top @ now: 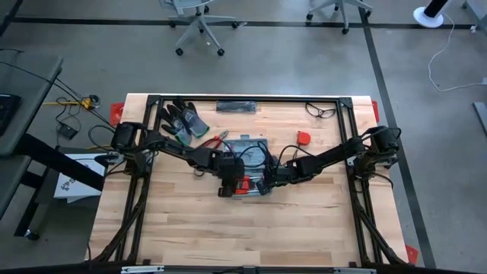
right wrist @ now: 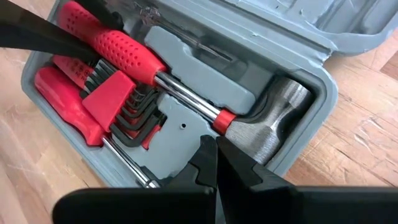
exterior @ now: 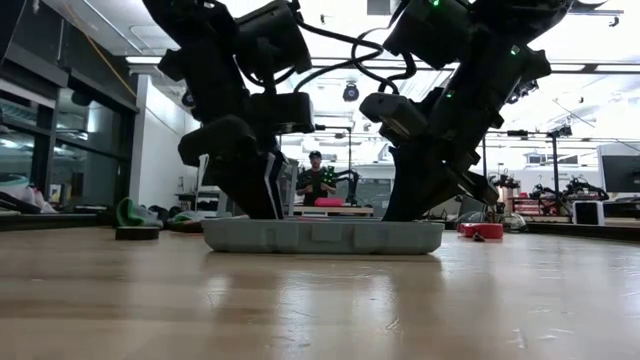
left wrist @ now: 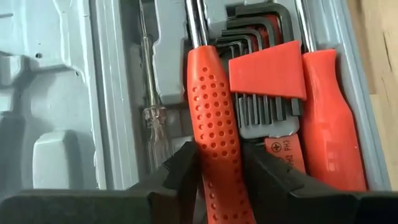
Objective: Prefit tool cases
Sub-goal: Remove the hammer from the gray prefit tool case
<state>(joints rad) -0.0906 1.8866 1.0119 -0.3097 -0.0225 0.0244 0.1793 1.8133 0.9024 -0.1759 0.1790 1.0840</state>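
Note:
The blue-grey tool case lies open on the middle of the table, with its lid folded back. A hammer with a red dimpled handle and a steel head lies in the case's moulded tray. Beside it lie hex keys in a red holder and a red screwdriver. My left gripper is over the tray's handle end, closed on the hammer. My right gripper is shut, its tips down at the tray beside the hammer's neck. My left gripper pinches the hammer's red handle between its two fingers, on the handle's lower half. The fingers come steeply from above and lie across the handle. The hammer lies in its recess in the tray. My right gripper points its shut fingertips steeply down at the grey tray insert, next to the hammer's red collar. Whether they touch the insert cannot be told.
Dark gloves lie at the far left of the table, with red-handled pliers beside the case. A black flat object, a cord and a small red part lie toward the far edge. A black frame borders the table.

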